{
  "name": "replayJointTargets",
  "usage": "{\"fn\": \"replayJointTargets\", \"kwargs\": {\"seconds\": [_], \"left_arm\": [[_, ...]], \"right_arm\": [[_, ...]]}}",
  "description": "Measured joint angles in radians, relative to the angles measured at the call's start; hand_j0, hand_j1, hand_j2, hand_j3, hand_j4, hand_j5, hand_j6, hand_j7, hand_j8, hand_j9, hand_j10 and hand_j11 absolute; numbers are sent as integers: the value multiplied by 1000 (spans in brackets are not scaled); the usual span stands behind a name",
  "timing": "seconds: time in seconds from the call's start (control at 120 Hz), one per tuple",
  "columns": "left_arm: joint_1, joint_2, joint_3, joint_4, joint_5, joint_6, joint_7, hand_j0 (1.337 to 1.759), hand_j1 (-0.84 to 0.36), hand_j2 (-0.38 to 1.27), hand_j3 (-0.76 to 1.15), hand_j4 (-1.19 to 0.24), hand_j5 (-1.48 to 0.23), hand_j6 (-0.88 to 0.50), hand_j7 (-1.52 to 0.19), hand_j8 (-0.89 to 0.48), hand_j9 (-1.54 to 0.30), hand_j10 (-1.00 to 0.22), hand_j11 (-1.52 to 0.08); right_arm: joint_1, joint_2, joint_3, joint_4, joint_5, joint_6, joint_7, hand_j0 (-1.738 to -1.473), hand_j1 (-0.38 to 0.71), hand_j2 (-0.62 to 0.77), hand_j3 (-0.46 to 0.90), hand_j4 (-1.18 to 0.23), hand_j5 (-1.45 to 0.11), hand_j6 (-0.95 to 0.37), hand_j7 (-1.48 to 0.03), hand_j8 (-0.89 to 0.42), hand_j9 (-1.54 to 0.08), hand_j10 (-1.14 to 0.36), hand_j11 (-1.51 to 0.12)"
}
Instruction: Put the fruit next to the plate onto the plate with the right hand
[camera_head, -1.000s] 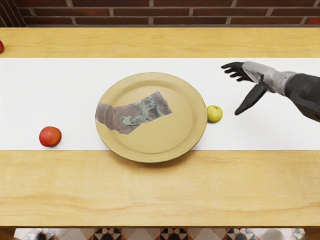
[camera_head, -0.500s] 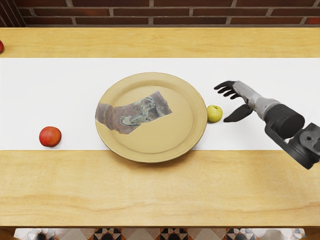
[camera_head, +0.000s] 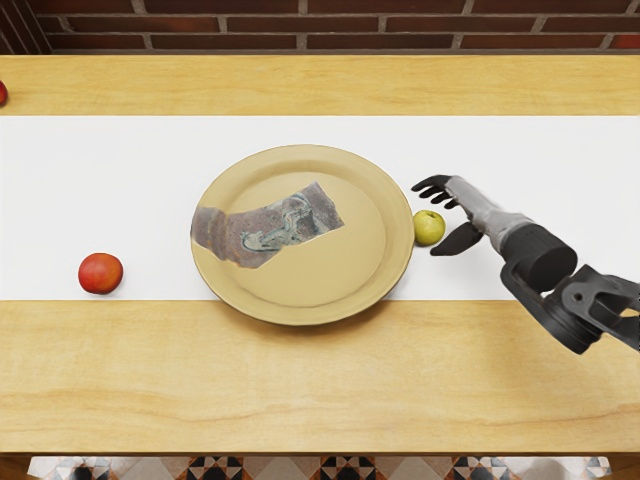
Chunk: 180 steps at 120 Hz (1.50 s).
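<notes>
Yellow-green apple (camera_head: 429, 227) on white runner (camera_head: 560, 155), just beside the tan plate (camera_head: 340, 272) at its right rim, right hand (camera_head: 462, 208) further right of plate, fingers spread, thumb apart, bracketing apple, nothing gripped, red apple (camera_head: 100, 273) well left of plate.

You are looking through a single head camera, sitting high over the near edge of the tabletop (camera_head: 320, 380) and tilting down at a slant. It is facing the brick wall (camera_head: 320, 25) behind the plate (camera_head: 330, 280), which is lying just left of the frame's middle. A strip of patterned floor (camera_head: 340, 468) is showing in front of the plate. The frame is cutting the tabletop off to the plate's left and right.
</notes>
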Motion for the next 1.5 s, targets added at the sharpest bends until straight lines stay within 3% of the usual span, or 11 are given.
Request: {"fn": "replayJointTargets", "kwargs": {"seconds": [0.425,0.55,0.667,0.9,1.5], "left_arm": [[0,0,0,0,0,0,0,1658,55,49,0,-245,-319,-245,-319,-245,-319,-245,-319],[0,0,0,0,0,0,0,1658,55,49,0,-245,-318,-245,-318,-245,-318,-245,-318],[0,0,0,0,0,0,0,1658,55,49,0,-245,-319,-245,-319,-245,-319,-245,-319],[0,0,0,0,0,0,0,1658,55,49,0,-245,-318,-245,-318,-245,-318,-245,-318],[0,0,0,0,0,0,0,1658,55,49,0,-245,-318,-245,-318,-245,-318,-245,-318]], "right_arm": [[6,37,-12,-73,2,2,-1,-1658,40,-62,0,-328,-424,-329,-424,-329,-424,-328,-424],[22,22,-7,-70,13,10,-73,-1658,37,-62,0,-326,-421,-327,-421,-326,-421,-325,-421],[44,16,-6,-55,18,15,-169,-1658,35,-61,0,-324,-418,-325,-418,-324,-418,-323,-418],[95,24,-12,-55,47,51,-242,-1658,41,-62,0,-329,-425,-330,-425,-329,-425,-329,-425],[203,71,-123,-93,103,34,-260,-1658,59,-65,0,-344,-445,-345,-444,-344,-445,-344,-444]]}}
